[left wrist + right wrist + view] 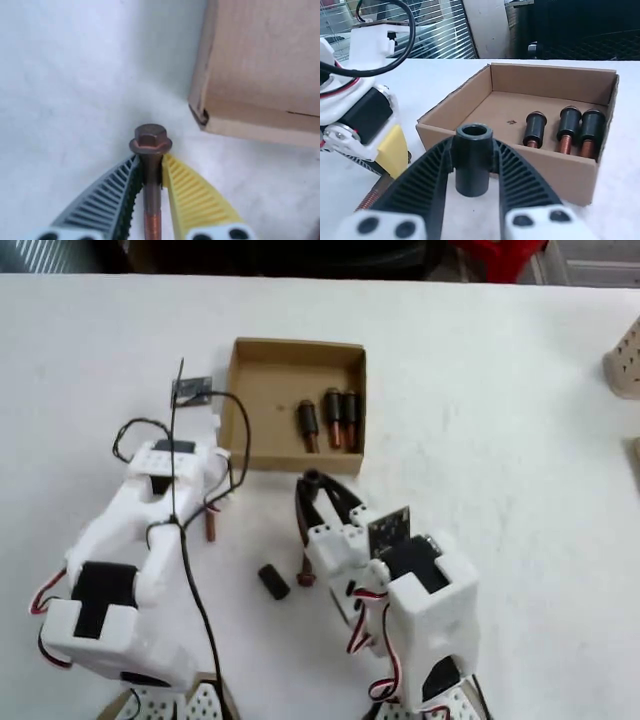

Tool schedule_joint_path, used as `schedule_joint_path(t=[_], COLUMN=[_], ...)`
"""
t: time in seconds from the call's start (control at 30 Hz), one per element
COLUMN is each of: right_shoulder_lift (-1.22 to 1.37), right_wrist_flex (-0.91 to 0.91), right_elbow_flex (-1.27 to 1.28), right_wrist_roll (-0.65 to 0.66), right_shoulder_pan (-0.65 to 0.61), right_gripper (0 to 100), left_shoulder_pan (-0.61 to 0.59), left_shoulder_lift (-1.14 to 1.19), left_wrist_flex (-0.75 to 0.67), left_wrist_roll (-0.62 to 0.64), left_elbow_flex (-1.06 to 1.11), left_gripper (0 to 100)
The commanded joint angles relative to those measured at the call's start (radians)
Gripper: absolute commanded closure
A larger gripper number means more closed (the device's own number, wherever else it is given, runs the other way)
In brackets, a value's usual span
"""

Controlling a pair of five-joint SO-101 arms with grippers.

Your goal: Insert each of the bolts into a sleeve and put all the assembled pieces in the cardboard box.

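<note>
My left gripper (pixel 150 164) is shut on a copper bolt (pixel 150 141), its hex head sticking out past the grey and yellow fingers, close to a corner of the cardboard box (pixel 260 65). From above, that bolt (pixel 211 524) hangs just in front of the box's near left corner. My right gripper (pixel 474 150) is shut on an upright black sleeve (pixel 474 160) in front of the box (pixel 555 170); from above, this sleeve (pixel 312 480) sits just below the box's near wall. Three assembled pieces (pixel 330 420) lie inside the box. A loose sleeve (pixel 273 581) and a loose bolt (pixel 305 572) lie on the table.
The white table (pixel 500 440) spreads wide to the right of the box. A beige pegged object (pixel 625 365) stands at the far right edge. A black cable (pixel 185 540) runs over the left arm. The two grippers are about a hand's width apart.
</note>
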Motion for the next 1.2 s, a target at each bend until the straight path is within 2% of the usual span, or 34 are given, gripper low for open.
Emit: schedule_joint_path(t=[0.0,0.23,0.4,0.57,0.83,0.93,1.17], right_shoulder_lift=[-0.002,-0.002,0.002,0.024,0.025,0.025,0.025], right_wrist_flex=[-0.030,-0.030,-0.022,-0.024,-0.024,-0.024,-0.024], right_elbow_flex=[-0.017,-0.021,-0.026,-0.035,-0.037,-0.035,-0.032], right_wrist_roll=[-0.005,-0.005,0.058,0.058,0.058,0.058,0.058], right_shoulder_pan=[-0.012,-0.012,-0.031,-0.038,-0.038,-0.038,-0.038], right_gripper=[98.3,98.3,98.2,98.2,98.2,98.2,98.2], left_shoulder_pan=[-0.005,-0.010,-0.007,0.024,0.105,0.108,0.154], left_shoulder_lift=[-0.064,-0.206,-0.433,-0.615,-0.832,-0.914,-1.084], left_wrist_flex=[-0.023,-0.032,-0.193,-0.264,-0.282,-0.411,-0.911], left_wrist_roll=[-0.009,-0.009,-0.011,-0.183,-0.195,-0.195,-0.198], left_elbow_flex=[-0.006,0.040,0.233,0.374,0.470,0.539,0.835], left_gripper=[98,98,98,98,98,98,98])
